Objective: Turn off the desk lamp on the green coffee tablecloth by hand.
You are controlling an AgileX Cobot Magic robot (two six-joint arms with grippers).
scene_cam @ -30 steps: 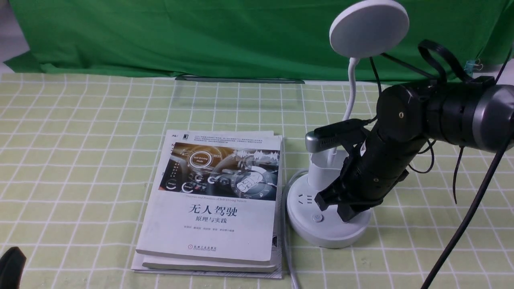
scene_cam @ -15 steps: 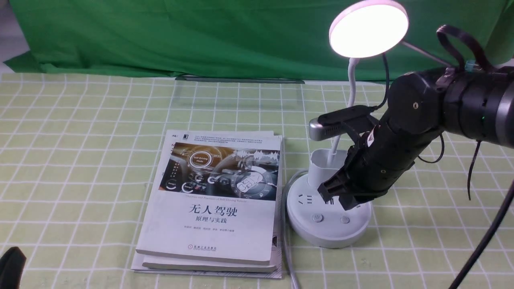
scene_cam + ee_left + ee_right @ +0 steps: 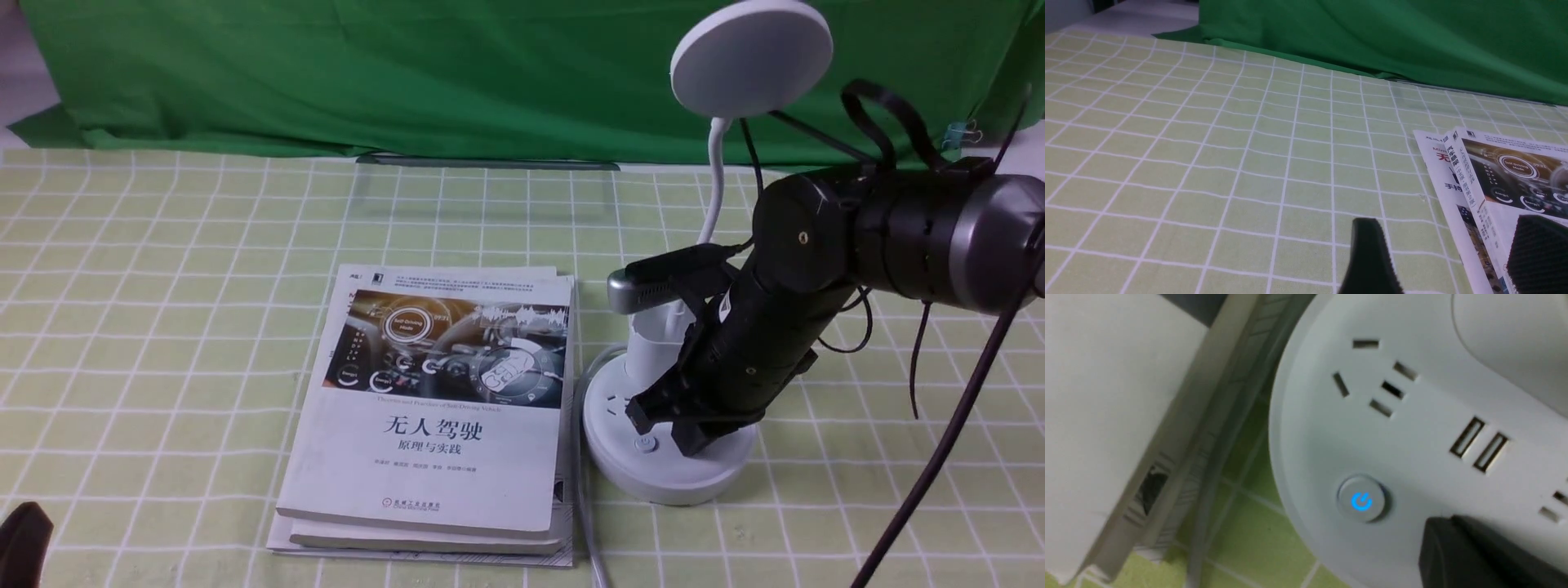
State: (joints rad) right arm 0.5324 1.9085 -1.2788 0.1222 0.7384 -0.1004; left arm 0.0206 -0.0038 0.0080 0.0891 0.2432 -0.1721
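Note:
The white desk lamp stands on the green coffee tablecloth (image 3: 163, 327) at the right. Its disc head (image 3: 751, 57) is dark. Its round base (image 3: 645, 482) shows one button (image 3: 646, 443); the second button is hidden under my right gripper (image 3: 694, 439), which is shut and has its tip down on the base. In the right wrist view the shut fingertips (image 3: 1453, 547) rest on the base (image 3: 1323, 428) beside a blue-lit power button (image 3: 1361, 501). My left gripper (image 3: 1453, 261) is open and empty, low over the cloth at the near left (image 3: 20, 539).
A stack of books (image 3: 441, 408) lies just left of the lamp base, also in the left wrist view (image 3: 1494, 183). The lamp's cable (image 3: 586, 506) runs between the books and the base. A dark green backdrop cloth (image 3: 408, 73) hangs behind.
Half a second ago the lamp head was lit and my right gripper was lifted off the base. Now the gripper is down on the base again and the head is dark.

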